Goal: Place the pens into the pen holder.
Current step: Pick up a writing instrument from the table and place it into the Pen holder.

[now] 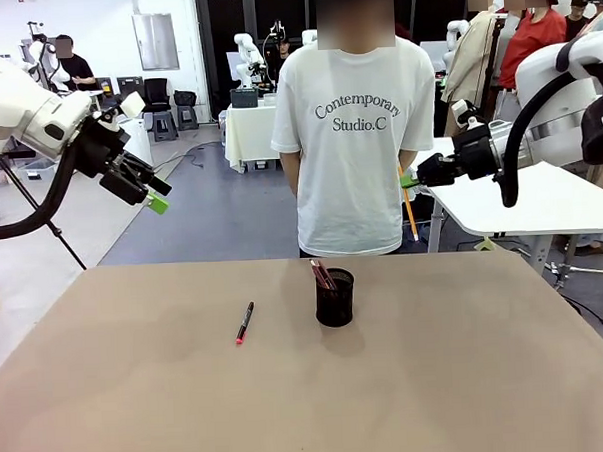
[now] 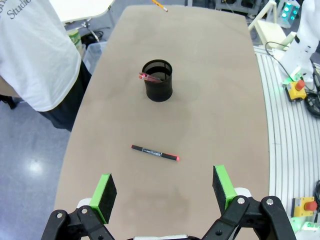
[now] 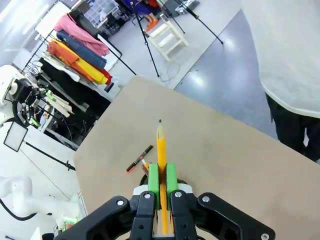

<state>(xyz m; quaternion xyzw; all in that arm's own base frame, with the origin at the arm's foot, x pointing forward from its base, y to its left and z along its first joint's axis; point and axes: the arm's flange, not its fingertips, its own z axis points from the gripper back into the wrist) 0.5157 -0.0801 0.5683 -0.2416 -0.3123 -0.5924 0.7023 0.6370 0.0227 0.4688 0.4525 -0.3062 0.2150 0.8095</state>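
Note:
The black mesh pen holder [image 1: 335, 300] [image 2: 158, 82] stands mid-table with reddish-brown pens [image 1: 323, 274] [image 2: 148, 76] leaning inside it. To its left, a black pen with a red tip [image 1: 245, 323] [image 2: 154, 153] [image 3: 139, 159] lies flat on the table. My right gripper [image 1: 413, 175] [image 3: 161, 181] is high above the far right of the table, shut on a yellow-orange pencil [image 1: 409, 211] [image 3: 161, 147] that points tip-first away from the fingers. My left gripper [image 1: 152, 195] [image 2: 164, 189] hovers high at the left, open and holding nothing, looking down on the black pen.
A person in a white T-shirt [image 1: 356, 134] stands at the far edge of the tan table [image 1: 438, 380], just behind the holder. A white table [image 1: 541, 201] stands at the right behind my right arm. Stands and cables lie off the table's right side [image 2: 300, 90].

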